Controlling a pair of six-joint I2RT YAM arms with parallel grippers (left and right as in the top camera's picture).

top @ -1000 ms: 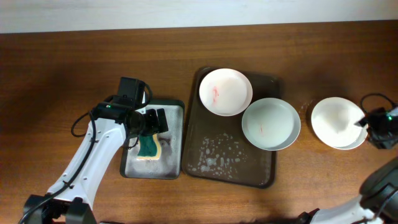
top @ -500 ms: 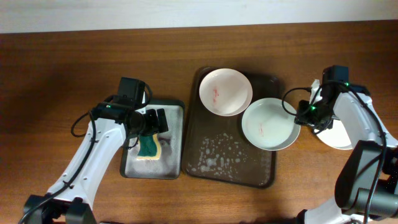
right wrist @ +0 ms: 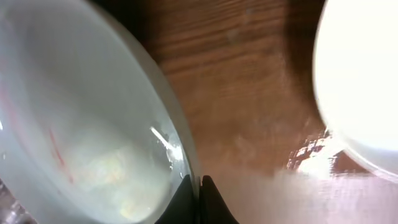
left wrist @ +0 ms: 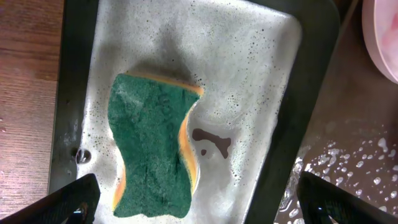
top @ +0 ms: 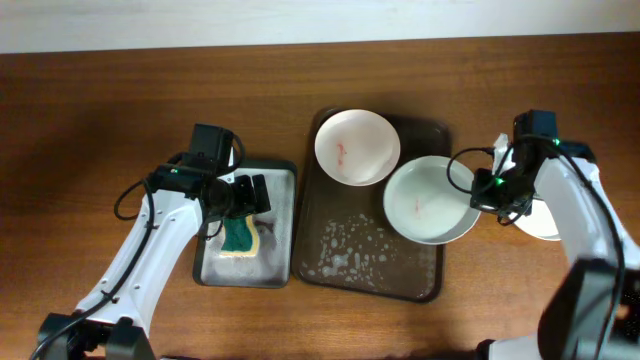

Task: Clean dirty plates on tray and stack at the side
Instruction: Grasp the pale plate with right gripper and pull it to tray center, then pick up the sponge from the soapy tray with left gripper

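Tool (right wrist: 199,194) tight on smeared plate (right wrist: 81,137) rim.

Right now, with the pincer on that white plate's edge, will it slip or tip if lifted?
Probably slippery: the plate looks glossy and wet, it sits on a sudsy tray, and the right gripper pinches only its thin rim. Held at one edge, it would likely tilt downward. It looks stiff, so bending seems unlikely.

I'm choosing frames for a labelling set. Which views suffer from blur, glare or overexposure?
Right wrist view: worst; the smeared plate is soft and out of focus, and the side plate is blown out to featureless white. Left wrist view: sharp on the sponge, with small glints on the wet grey tray. Overhead view: evenly lit and sharp, no strong glare.
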